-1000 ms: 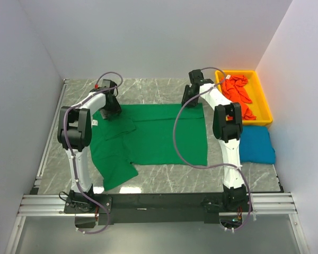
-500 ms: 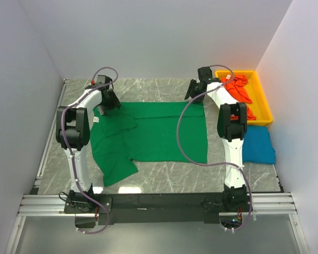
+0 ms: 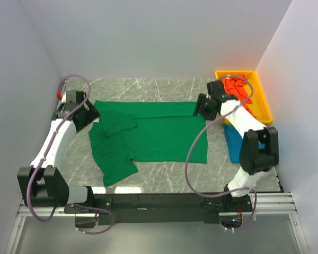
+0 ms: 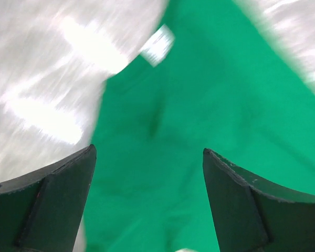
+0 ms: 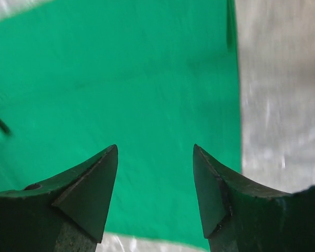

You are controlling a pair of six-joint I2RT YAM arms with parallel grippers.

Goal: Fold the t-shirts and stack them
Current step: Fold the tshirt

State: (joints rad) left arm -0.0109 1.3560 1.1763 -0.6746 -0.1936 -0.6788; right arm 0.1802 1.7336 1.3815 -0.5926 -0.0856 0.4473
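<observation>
Label [image 4: 157, 45], white, too blurred to read, at green t-shirt [image 3: 164, 137] neckline.

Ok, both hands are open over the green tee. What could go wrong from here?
The green t-shirt lies with a sleeve folded over its body near the left hand; folding now may trap a lump. The right arm's cable loops over the cloth and may snag it. That arm's elbow hangs over the blue t-shirt and may drag it.
</observation>
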